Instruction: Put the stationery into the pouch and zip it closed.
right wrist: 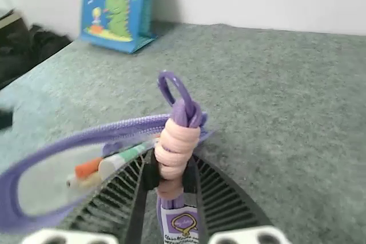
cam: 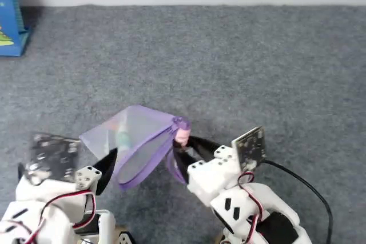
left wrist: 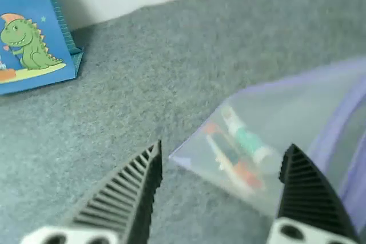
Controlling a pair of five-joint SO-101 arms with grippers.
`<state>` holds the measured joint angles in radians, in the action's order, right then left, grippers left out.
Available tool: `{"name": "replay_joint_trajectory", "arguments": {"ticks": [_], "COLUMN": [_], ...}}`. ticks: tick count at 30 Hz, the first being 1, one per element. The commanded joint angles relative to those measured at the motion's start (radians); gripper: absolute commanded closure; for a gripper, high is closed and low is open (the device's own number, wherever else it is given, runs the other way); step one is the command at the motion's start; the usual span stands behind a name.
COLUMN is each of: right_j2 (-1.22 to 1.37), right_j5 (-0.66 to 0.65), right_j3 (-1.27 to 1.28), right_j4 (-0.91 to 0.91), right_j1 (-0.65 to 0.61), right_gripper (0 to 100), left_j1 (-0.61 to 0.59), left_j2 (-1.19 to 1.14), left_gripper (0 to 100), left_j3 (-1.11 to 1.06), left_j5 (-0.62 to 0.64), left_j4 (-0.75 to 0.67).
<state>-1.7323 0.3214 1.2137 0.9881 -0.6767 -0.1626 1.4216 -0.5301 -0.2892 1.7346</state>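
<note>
A clear pouch with a purple zipper hangs from my right gripper above the grey table, its mouth gaping. Several pens lie inside it, their tips showing through the opening. My right gripper is shut on the pink zipper pull with its purple loop, at the pouch's right end. My left gripper is open at the pouch's near-left corner, which lies between and just beyond its fingertips. In the high view one black finger shows under the pouch's edge.
A blue box with a dinosaur picture stands at the far left by the wall. Grey carpet covers the table. Both arm bases crowd the near edge.
</note>
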Motion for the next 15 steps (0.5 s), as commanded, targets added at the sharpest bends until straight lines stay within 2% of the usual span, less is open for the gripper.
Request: {"name": "replay_joint_trajectory", "arguments": {"ticks": [1,3,12,15], "right_j2": [-0.012,-0.012,-0.01,-0.012], "right_j5": [0.08,0.109,0.203,0.204], "right_j3": [-0.026,-0.026,-0.025,-0.026], "right_j4": [-0.044,-0.058,-0.108,-0.188], "right_j1": [0.081,0.088,0.094,0.113], "right_gripper": [99.1,99.1,99.1,99.1], "left_j1": [-0.005,0.014,0.253,0.29], "left_j2": [0.003,0.003,0.003,0.003], "left_gripper": [68,68,68,68], "left_j3": [-0.012,-0.012,-0.018,-0.013], "left_j5": [-0.104,-0.115,-0.112,-0.044], "left_j4": [0.021,0.021,0.021,0.021]}}
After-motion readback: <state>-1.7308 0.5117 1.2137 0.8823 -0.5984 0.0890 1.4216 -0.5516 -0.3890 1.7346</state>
